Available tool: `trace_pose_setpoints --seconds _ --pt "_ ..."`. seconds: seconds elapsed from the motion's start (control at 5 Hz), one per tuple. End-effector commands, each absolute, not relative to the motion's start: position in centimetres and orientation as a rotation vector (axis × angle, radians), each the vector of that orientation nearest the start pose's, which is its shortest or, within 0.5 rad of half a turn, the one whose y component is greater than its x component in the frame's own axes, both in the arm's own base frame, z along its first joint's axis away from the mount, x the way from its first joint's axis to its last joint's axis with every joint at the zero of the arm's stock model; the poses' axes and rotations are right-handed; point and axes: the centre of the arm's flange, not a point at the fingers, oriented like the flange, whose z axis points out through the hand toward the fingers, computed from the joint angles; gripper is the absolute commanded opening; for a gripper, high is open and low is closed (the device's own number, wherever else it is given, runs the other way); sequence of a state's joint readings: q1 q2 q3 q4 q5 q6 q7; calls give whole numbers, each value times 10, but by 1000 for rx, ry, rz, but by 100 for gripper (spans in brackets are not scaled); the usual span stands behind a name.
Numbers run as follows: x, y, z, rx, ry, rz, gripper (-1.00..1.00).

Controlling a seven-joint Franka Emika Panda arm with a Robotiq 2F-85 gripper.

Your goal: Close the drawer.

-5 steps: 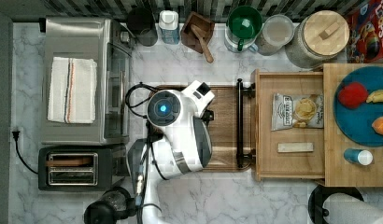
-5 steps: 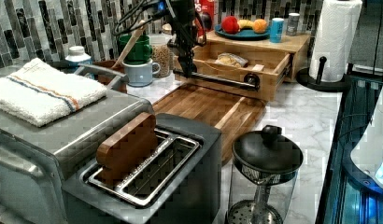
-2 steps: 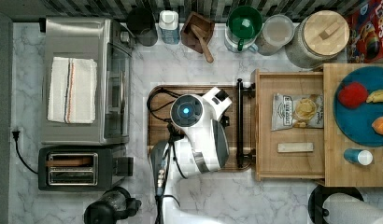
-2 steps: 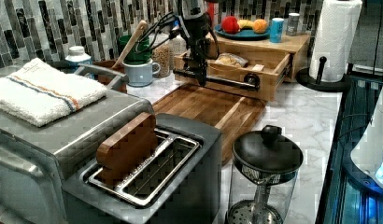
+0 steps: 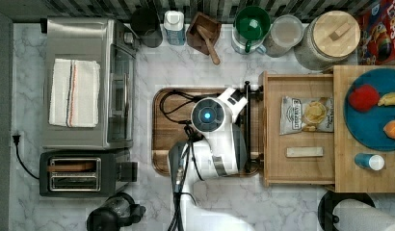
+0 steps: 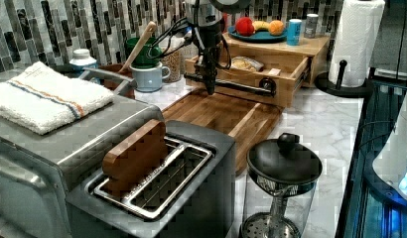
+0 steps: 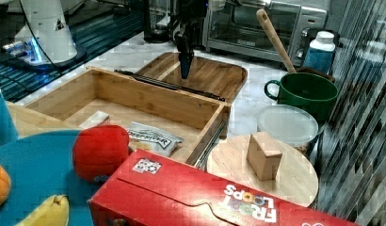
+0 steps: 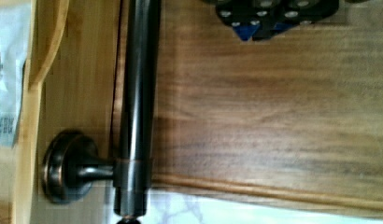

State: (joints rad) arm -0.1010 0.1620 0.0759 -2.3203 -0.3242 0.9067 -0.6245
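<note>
Setting was a kitchen: marble worktop (image 5: 301,202) against a tiled backsplash (image 6: 52,29), carrying a toaster oven (image 5: 85,82), slot toaster (image 5: 80,173), mug (image 5: 251,26), cereal box (image 7: 205,197) and paper-towel roll (image 6: 360,39).

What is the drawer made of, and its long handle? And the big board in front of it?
The drawer looks like pale, unpainted wood: light yellow-tan with faint grain. Its handle looks like dark metal, probably bronze-toned, since it is smooth and catches shiny highlights. The board looks like darker brown wood with streaky grain, perhaps oiled, though the finish is hard to tell.
</note>
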Motion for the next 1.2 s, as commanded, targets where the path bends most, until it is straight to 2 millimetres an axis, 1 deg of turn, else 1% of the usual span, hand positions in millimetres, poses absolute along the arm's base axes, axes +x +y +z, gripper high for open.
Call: trace_pose_setpoints --seconds 0.2,0.4,0.6,0.8,1.0,1.2 --pt "523 -49 266 -3302 -358 -9 -100" --pt "525 -69 259 -3284 -383 -5 -100" --pt "527 -84 247 -3252 -385 6 -100" --pt "524 -96 248 -3261 -348 19 -100" --pt "520 -121 265 -3279 -321 33 -100" --pt "514 -148 293 -3328 -265 30 -100"
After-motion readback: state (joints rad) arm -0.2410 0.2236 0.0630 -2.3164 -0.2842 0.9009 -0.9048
